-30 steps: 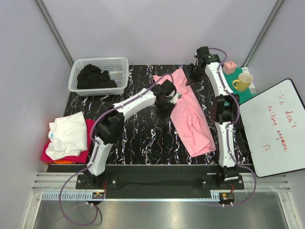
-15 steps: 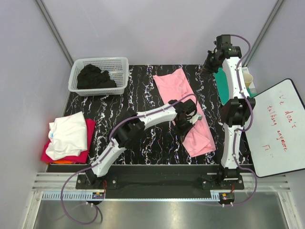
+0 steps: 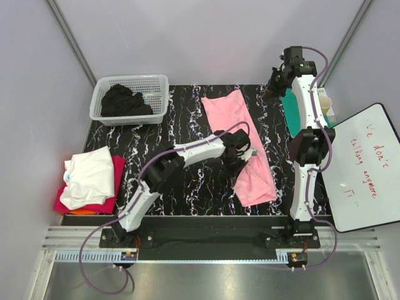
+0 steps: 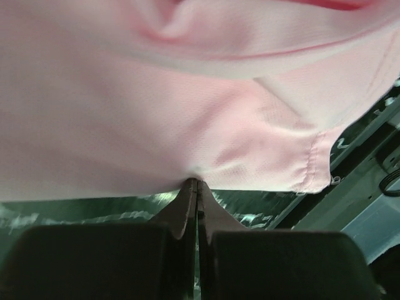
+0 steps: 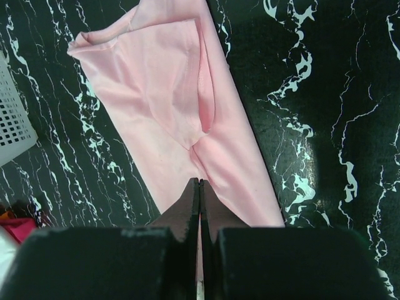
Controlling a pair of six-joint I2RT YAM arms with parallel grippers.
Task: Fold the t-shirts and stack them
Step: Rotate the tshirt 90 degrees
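A pink t-shirt lies folded into a long strip, running diagonally from the back middle of the black marble table to the front right. My left gripper is low over the strip's left edge. In the left wrist view the gripper is shut and pinches the pink fabric at its edge. My right gripper is shut and empty, raised above the table's back right corner. The right wrist view looks down past the closed gripper onto the shirt's upper end.
A white basket with dark clothes stands at the back left. A folded white shirt lies on a red one at the left edge. A green mat and a whiteboard are at the right.
My left gripper has moved from the shirt's upper part down toward its lower half. The right arm has lifted and swung back right. The rumpled shirt now lies as a straighter strip.
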